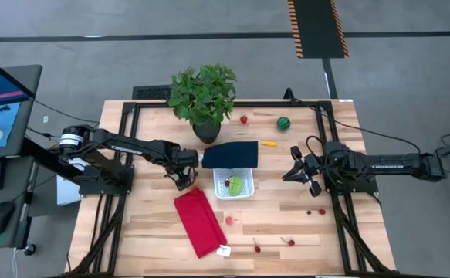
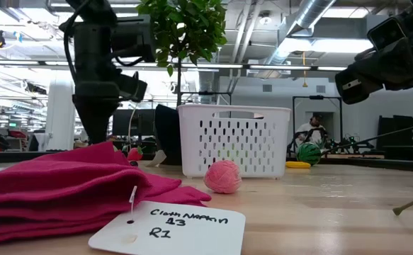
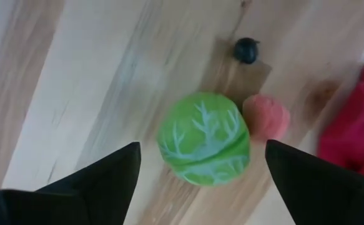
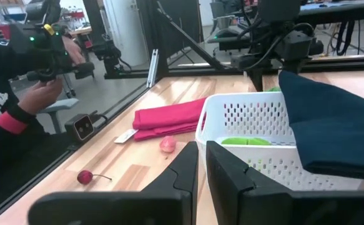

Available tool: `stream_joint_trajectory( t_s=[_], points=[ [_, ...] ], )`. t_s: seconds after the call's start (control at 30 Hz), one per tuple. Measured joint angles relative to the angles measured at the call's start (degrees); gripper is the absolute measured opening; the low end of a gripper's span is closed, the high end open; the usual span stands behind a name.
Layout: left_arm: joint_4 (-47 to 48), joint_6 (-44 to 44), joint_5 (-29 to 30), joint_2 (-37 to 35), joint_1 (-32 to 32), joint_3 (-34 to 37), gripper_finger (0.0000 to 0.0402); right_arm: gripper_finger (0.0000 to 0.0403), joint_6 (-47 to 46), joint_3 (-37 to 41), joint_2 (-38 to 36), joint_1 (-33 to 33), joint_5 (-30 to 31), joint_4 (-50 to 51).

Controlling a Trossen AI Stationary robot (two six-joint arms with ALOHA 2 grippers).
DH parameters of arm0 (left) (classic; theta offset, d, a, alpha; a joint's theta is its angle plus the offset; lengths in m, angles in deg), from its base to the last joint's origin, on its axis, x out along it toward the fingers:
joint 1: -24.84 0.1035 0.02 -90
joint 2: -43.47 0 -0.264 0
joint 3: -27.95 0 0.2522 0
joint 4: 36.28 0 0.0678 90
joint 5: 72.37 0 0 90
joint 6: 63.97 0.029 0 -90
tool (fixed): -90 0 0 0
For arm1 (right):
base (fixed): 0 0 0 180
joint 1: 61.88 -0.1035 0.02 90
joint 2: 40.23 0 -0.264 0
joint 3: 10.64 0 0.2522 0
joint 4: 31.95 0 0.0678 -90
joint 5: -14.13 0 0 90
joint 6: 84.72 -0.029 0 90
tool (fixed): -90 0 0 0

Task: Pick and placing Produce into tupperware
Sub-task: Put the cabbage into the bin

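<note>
My left gripper [image 1: 183,181] hangs open over the table, just left of the white tupperware [image 1: 244,193], fingers pointing down. In the left wrist view its fingers [image 3: 201,145] stand on either side of a light-green veined ball [image 3: 203,139] on the table, apart from it. A pink ball [image 3: 266,117] touches the green one, and a dark berry [image 3: 246,50] lies nearby. The tupperware holds a green piece [image 1: 235,186]. The navy cloth [image 1: 230,154] lies on its far rim. My right gripper [image 1: 296,173] is shut and empty, right of the tupperware [image 4: 244,119].
A red cloth [image 1: 199,222] with a tag lies near-left of the tupperware, beside a pink ball [image 1: 229,220]. A potted plant [image 1: 203,96], strawberry [image 1: 244,119], striped green ball [image 1: 284,123] and orange piece [image 1: 268,143] are farther back. Cherries [image 1: 290,242] lie near the front. A person's hand [image 4: 41,94] is beyond the table.
</note>
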Motion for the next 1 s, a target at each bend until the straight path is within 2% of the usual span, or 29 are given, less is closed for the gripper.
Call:
stream_joint_trajectory(
  t_s=[0.37, 0.8, 1.0],
  points=[
    [-3.4, 0.8, 0.1, -0.1, 1.6, 1.6, 0.0324, 0.0056, 0.0, 0.0, 0.0, 0.0, 0.0, 0.0],
    [-3.9, -1.5, 0.0, 0.0, 1.8, 1.6, 0.0221, 0.0056, 0.0, 0.0, 0.0, 0.0, 0.0, 0.0],
    [-4.2, -1.8, 0.3, -0.2, 1.9, 1.5, 0.0188, 0.0056, 0.0, 0.0, 0.0, 0.0, 0.0, 0.0]
  ],
)
